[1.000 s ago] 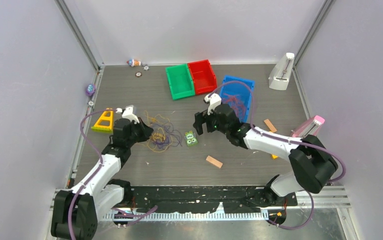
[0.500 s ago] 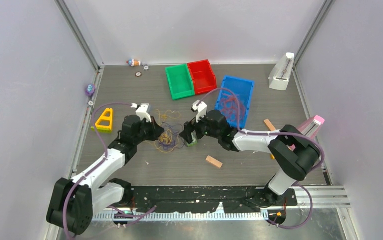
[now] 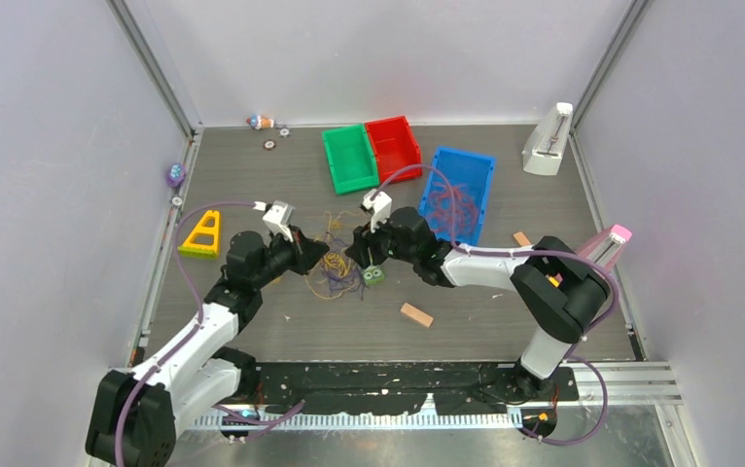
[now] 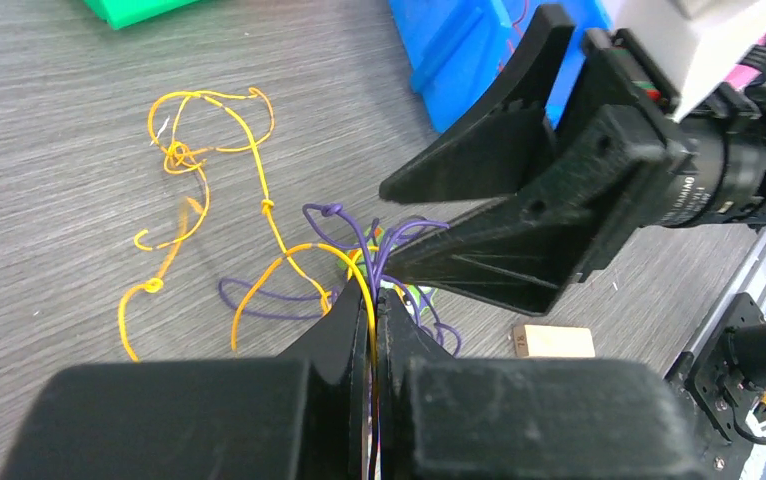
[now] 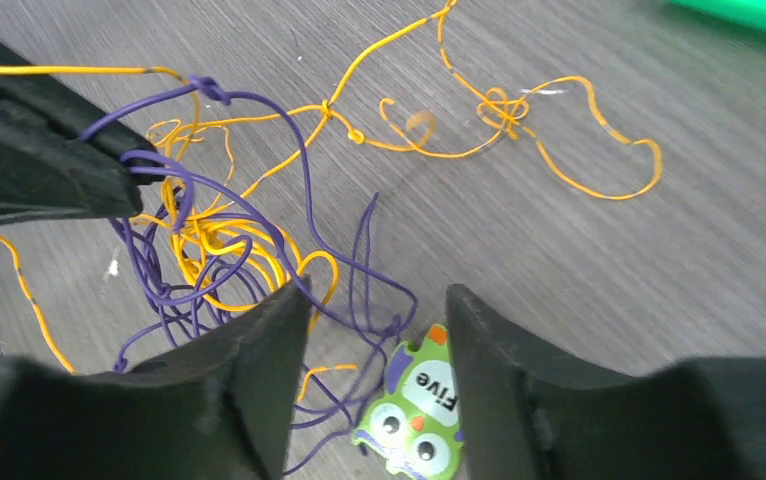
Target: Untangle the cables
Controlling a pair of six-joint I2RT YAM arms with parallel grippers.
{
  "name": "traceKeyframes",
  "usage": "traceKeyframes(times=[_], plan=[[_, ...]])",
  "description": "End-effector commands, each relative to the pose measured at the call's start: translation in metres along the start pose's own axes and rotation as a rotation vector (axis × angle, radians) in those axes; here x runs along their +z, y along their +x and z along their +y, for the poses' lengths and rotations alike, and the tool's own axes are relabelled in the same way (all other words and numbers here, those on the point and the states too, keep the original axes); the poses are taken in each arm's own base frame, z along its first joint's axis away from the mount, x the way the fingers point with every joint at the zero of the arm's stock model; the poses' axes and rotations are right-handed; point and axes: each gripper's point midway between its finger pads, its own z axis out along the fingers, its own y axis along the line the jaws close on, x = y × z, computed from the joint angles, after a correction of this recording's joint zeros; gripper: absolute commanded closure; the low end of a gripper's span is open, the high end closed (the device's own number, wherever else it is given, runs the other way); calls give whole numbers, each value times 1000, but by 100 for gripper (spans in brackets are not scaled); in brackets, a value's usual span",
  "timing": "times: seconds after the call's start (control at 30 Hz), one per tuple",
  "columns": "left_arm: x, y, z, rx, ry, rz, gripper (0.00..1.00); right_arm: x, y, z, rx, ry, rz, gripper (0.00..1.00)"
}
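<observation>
One wrist view, left gripper (image 4: 374, 305) pinching cables (image 4: 268, 206), the other, owl card (image 5: 419, 405)

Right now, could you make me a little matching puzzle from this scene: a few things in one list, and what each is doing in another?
Things:
1. left hand
2. right hand
3. owl tile
4. blue bin

States:
A. holds reddish wires
B. open, fingers apart
C. shut on yellow and purple cables
D. lying flat beside the cables

Pairs: 1-C, 2-B, 3-D, 4-A
</observation>
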Motion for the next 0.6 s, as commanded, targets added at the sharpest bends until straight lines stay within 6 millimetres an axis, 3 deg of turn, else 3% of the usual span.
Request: traceKeyframes(times=[0.0, 0.07, 0.13, 0.17, 0.2, 0.33, 0.57], plan=[[-4, -21, -13, 54, 48, -96, 100, 5, -17, 5, -4, -10, -35, 52], [-4, -19, -1, 43, -17, -85, 100, 1, -19, 4, -8, 5, -48, 75], [-3, -18, 18, 24, -125, -67, 99, -6, -24, -3, -10, 45, -78, 88], [-4, -14, 30, 10, -194, -46, 99, -11, -34, -6, -13, 74, -112, 91], [-7, -9, 43, -9, -273, -17, 98, -14, -29, -9, -10, 91, -111, 93], [-24, 1, 97, -67, -618, 56, 83, -31, -37, -27, -3, 203, -174, 94], [-22, 9, 106, -89, -677, 122, 50, -42, -42, -38, 8, 274, -212, 95]])
